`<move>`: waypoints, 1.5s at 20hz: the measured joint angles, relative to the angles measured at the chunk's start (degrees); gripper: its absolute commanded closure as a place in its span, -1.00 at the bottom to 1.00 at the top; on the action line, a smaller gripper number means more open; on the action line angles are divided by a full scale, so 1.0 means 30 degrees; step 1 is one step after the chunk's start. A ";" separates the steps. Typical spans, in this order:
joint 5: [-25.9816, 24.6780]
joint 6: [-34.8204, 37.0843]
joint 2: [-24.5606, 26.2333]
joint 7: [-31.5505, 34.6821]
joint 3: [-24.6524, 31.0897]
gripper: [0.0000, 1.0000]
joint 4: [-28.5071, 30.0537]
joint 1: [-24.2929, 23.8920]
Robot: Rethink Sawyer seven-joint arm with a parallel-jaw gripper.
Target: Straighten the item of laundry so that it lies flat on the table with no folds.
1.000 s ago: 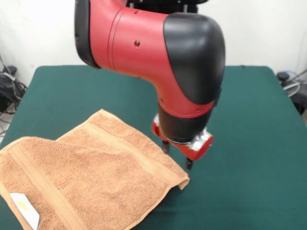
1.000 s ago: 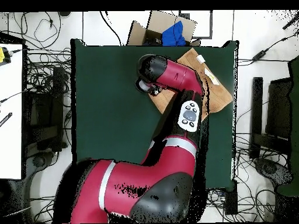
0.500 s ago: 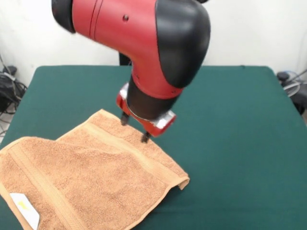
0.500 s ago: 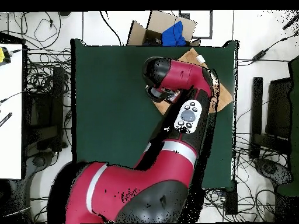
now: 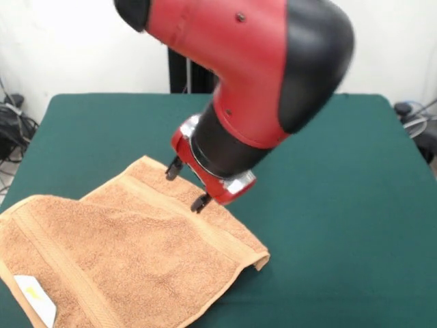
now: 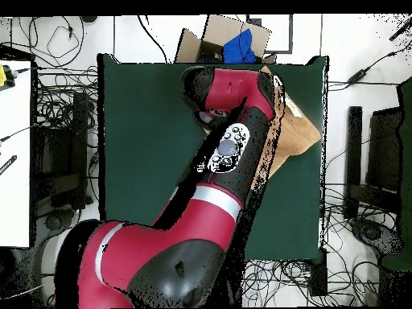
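Note:
The item of laundry (image 5: 130, 253), a peach-orange towel, lies at the near left of the green table (image 5: 341, 205). One part of it is folded over another, and its right corner curls up slightly. A white tag (image 5: 34, 297) shows near its left front edge. My gripper (image 5: 185, 186) hangs open over the towel's far right edge, with nothing between its fingers. The fingertips (image 5: 200, 203) do not touch the cloth. In the overhead view the arm covers the gripper and most of the towel (image 6: 296, 133).
A cardboard box with a blue thing (image 6: 235, 44) sits just past the table's edge in the overhead view. Cables lie on the floor around the table. A white bench (image 6: 14, 153) stands at the left.
My gripper has moved from beside the towel's curled right corner to above its far edge. The arm has swung across. The towel has not moved.

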 measured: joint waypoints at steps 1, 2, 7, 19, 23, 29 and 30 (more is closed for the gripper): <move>0.0079 0.0452 0.0533 0.0914 -0.0284 -1.00 -0.0723 0.0073; 0.0098 0.0627 0.0738 0.1235 -0.0397 -1.00 -0.0987 0.0092; 0.0118 0.2111 0.2162 0.3430 -0.1023 -1.00 -0.2664 0.0140; 0.0114 0.3088 0.2204 0.4032 -0.1106 -1.00 -0.2925 0.0159; 0.0126 0.3243 0.1535 0.4032 -0.1106 -1.00 -0.2908 0.0159; 0.0793 0.3278 0.0092 0.4032 -0.0866 -1.00 -0.2867 0.0161; 0.0973 0.3278 -0.0093 0.4032 -0.0832 -1.00 -0.2842 0.0161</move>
